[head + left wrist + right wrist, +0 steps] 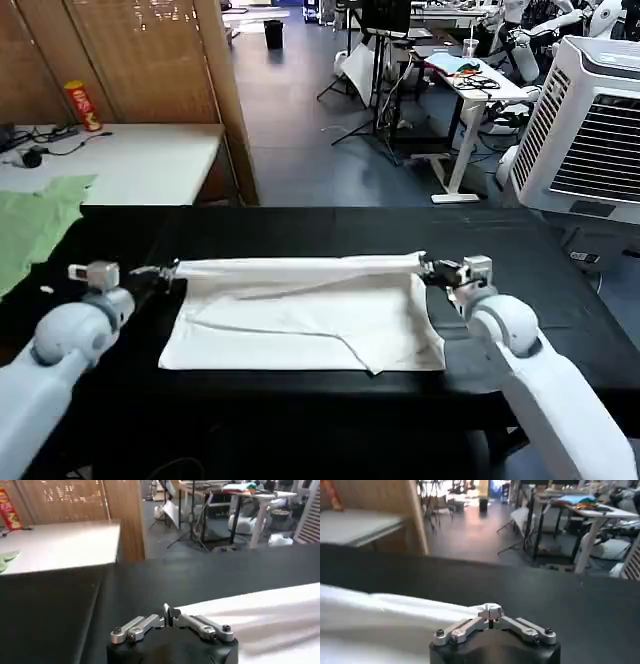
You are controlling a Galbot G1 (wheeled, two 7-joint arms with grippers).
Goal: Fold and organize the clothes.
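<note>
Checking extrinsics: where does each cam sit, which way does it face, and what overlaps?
Head: high on the robot, looking forward and down at the black table; both arms show, left pincer and right pincer at the ends of the white T-shirt.
Left wrist: behind the left pincer, facing across the table.
Right wrist: behind the right pincer, facing likewise.
Shared: all three show the T-shirt and table.

— What's at the right end effector (pixel 491 614)?
— Its fingers are pinched together on the white T-shirt (pixel 385 617), which stretches across the black desk (pixel 530 587).
— Behind?
— Grey floor and a white desk.
</note>
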